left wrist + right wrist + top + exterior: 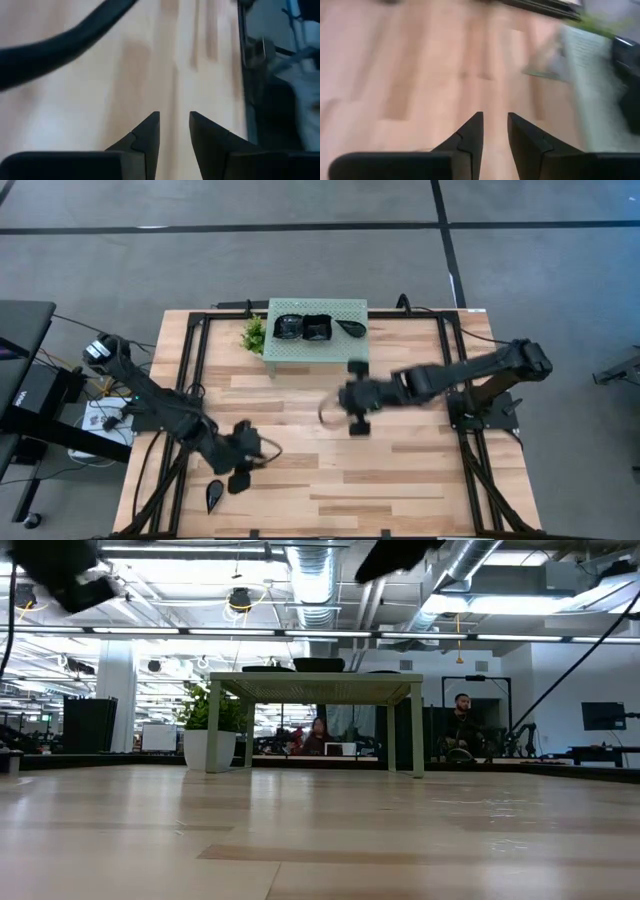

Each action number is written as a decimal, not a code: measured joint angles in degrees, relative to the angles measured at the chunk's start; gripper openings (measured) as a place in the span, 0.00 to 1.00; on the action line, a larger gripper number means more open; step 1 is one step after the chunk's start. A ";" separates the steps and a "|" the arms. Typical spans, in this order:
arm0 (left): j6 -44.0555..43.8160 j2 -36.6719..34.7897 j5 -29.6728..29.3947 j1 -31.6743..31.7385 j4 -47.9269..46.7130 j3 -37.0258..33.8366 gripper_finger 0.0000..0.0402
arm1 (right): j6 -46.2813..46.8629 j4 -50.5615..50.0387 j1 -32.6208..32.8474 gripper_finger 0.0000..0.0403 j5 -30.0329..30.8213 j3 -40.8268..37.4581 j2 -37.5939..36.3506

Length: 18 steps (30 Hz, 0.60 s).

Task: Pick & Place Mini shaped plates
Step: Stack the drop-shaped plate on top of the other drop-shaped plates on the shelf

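left hand [174, 131]: open, empty | right hand [495, 131]: open, empty | writing: none readable

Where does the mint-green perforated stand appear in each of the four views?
High view: the mint-green perforated stand sits at the table's far middle edge, carrying black dishes.
Low view: it stands in the centre, seen side-on on its legs.
Left wrist view: not in it.
Right wrist view: blurred, at the right edge.
Shared landmark: the small green plant, beside the stand in the high and low views.
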 joint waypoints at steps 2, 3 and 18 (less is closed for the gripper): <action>-9.72 1.53 4.08 -2.43 -0.04 -1.23 0.27 | -0.01 0.14 3.68 0.20 -0.21 -0.27 0.00; -14.47 2.41 6.25 -3.52 -0.06 -1.55 0.27 | 0.01 0.60 5.24 0.20 -0.23 -0.77 0.00; -59.21 15.39 31.04 -8.73 -6.36 -2.31 0.27 | 4.80 22.42 2.05 0.20 -0.73 -17.84 0.11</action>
